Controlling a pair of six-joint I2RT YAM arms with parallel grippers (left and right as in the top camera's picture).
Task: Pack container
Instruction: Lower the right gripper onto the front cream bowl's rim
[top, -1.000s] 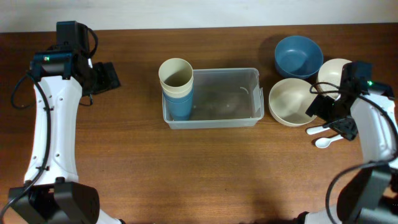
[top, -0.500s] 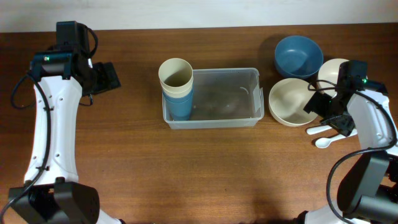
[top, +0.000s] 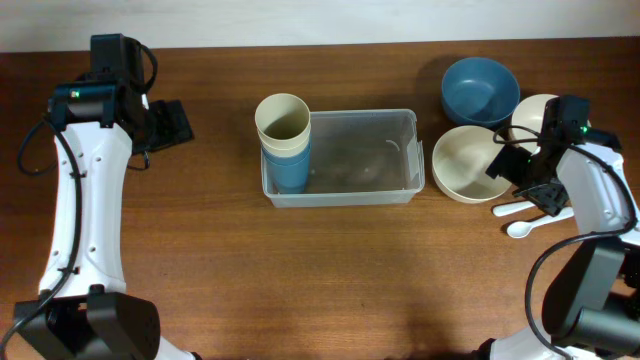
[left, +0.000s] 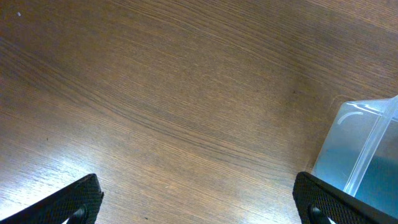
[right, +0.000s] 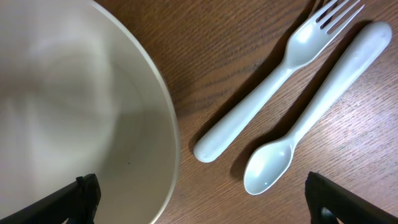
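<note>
- The left gripper is hanging wide open and empty over bare desk, with the container sitting well off to its right.
- The container is carrying a stack of cups at the end nearer that gripper. The rest looks mostly unfilled, so packing is only beginning.
- Three bowls are waiting outside: a cream bowl under the right gripper's left side, and a blue bowl and a second cream bowl beyond it.
- The right gripper is hovering fully open, holding nothing, with a fork and a spoon lying unpacked just below it.
</note>
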